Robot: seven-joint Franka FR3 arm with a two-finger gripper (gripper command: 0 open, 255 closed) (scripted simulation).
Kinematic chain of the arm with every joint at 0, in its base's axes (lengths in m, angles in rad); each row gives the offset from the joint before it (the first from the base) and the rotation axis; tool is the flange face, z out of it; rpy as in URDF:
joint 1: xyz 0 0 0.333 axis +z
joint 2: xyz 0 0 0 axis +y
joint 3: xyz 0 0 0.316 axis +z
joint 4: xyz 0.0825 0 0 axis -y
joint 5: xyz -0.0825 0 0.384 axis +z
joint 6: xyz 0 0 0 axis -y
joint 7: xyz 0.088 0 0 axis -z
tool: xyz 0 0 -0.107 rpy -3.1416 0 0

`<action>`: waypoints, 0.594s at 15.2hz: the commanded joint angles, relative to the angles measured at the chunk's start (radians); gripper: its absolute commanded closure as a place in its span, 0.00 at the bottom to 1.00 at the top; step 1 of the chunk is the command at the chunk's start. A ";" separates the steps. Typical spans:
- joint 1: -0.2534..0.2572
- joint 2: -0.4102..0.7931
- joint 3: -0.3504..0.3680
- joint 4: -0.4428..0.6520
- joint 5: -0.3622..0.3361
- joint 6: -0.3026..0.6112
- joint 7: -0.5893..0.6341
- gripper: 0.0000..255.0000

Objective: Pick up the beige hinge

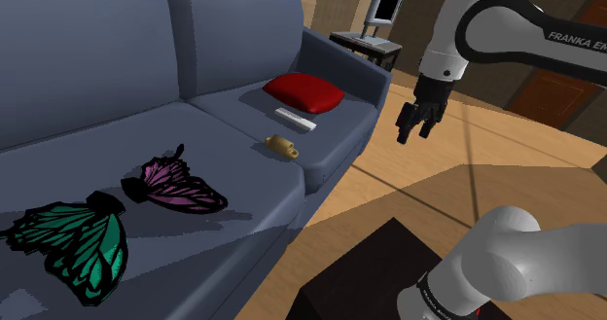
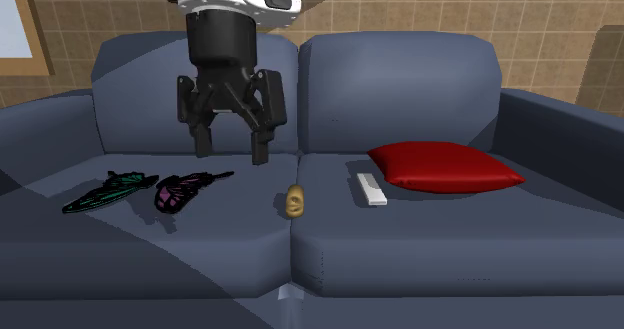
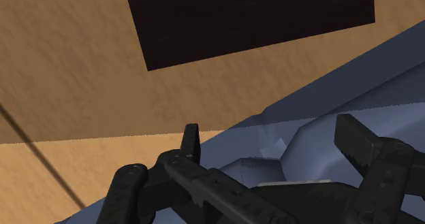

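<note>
On a blue-grey sofa beside wood flooring, the beige hinge is laid at the red cushion's 8 o'clock; the gripper is held apart; the arm is marked "FRANKA".

Light is moderate and even, and edges stay crisp right out to the corners. Soft darker bands cross the sofa seat in the shoulder view and slant over its backrest in the second exterior view. Thin shadow lines streak the wooden floor. The black pincer is nearly a silhouette, with faint grey highlights.
</note>
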 commanded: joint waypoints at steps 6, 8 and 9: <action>0.023 0.149 -0.019 0.001 -0.004 0.167 -0.043 0.00; 0.032 0.214 -0.025 0.012 -0.003 0.230 -0.061 0.00; 0.037 0.247 -0.028 0.019 -0.003 0.260 -0.070 0.00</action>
